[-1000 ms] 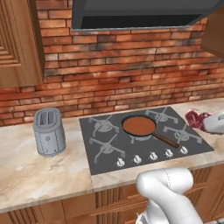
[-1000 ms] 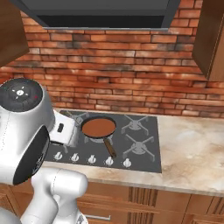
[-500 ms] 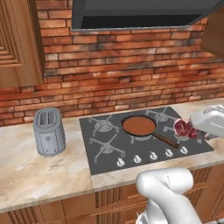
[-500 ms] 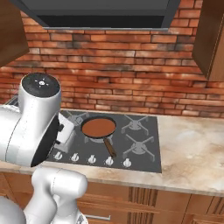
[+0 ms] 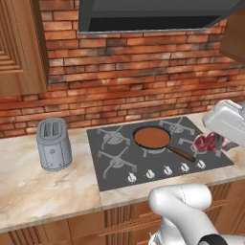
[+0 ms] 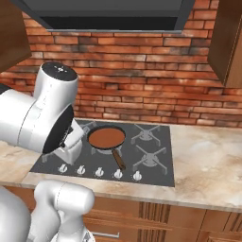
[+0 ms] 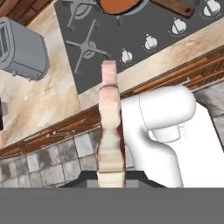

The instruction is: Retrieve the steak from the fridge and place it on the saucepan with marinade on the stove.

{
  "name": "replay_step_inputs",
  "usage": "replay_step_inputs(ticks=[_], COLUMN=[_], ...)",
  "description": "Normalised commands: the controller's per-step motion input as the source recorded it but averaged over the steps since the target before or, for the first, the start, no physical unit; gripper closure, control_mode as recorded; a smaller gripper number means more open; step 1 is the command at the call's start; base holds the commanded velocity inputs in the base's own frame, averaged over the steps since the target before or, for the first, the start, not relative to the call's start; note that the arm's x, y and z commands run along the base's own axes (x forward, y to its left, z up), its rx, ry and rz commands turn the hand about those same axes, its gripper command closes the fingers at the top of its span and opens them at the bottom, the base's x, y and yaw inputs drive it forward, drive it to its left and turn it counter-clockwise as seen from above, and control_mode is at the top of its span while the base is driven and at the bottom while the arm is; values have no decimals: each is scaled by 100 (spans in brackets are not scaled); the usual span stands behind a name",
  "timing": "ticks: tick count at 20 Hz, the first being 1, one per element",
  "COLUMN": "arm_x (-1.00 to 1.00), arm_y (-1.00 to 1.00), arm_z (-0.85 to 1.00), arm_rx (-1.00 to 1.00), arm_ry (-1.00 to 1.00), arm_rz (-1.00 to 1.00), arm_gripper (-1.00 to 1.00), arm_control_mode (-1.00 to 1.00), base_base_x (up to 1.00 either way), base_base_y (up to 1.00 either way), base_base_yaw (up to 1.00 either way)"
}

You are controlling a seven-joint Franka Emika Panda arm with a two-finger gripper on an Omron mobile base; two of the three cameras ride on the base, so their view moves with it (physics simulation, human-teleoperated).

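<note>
The gripper is clamped shut on one steak, holding the red slab edge-on; in the hand view the meat rises as a narrow pink strip from between the fingertips. The one saucepan sits to the gripper's left on the stove, its brown handle reaching toward the held steak. One flat disc of marinade lies in the pan. The steak hangs just off the handle's end, apart from the pan. Five white knobs line the stove's front edge, below the gripper's left. One grey toaster stands on the counter, far left of the gripper
</note>
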Motion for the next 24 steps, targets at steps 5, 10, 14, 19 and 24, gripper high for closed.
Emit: replay_step_inputs(ticks=[5,10,14,19,24], arm_x=[36,34,37,54,51], arm_y=[0,0,0,0,0], arm_z=[-5,-16,-19,-21,-27], arm_rx=[2,2,0,0,0], arm_ry=[0,0,4,9,9], arm_rz=[-24,-19,-8,0,0], arm_gripper=[100,100,100,100,100], arm_control_mode=[-100,-100,-100,-100,-100], base_base_x=[0,0,0,0,0], base_base_y=[0,0,0,0,0], base_base_yaw=[0,0,0,0,0])
